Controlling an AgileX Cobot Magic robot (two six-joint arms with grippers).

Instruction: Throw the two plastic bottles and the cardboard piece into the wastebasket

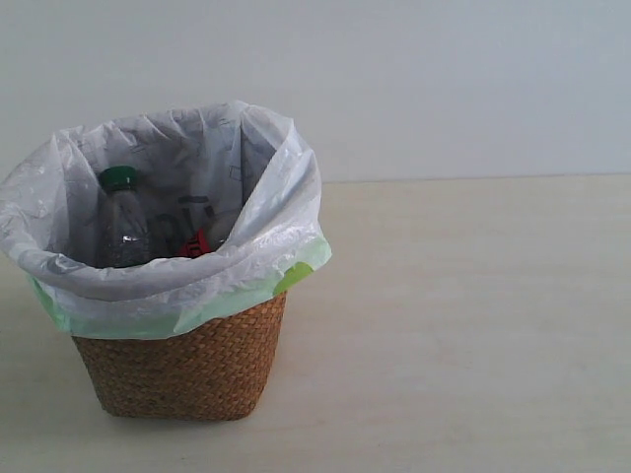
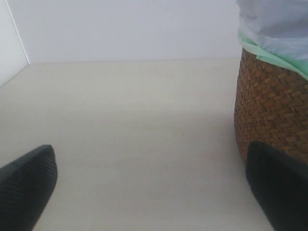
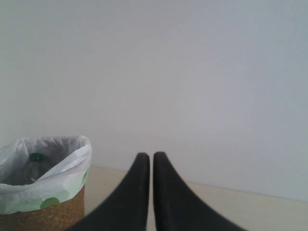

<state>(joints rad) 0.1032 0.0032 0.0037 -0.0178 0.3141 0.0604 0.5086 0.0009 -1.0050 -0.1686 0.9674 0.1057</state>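
The wicker wastebasket with its white and pale green bag stands at the left of the table. Inside it the green-capped bottle stands upright, and beside it shows a bit of red, the other bottle's neck label. The cardboard piece is hidden. In the left wrist view my left gripper is open and low over the table with nothing between its fingers, the wastebasket close beside one of them. My right gripper is shut and empty, held well off from the wastebasket, where the green cap shows.
A plain pale wall stands behind the light wooden table. A side wall meets it at a corner in the left wrist view. Neither arm shows in the exterior view.
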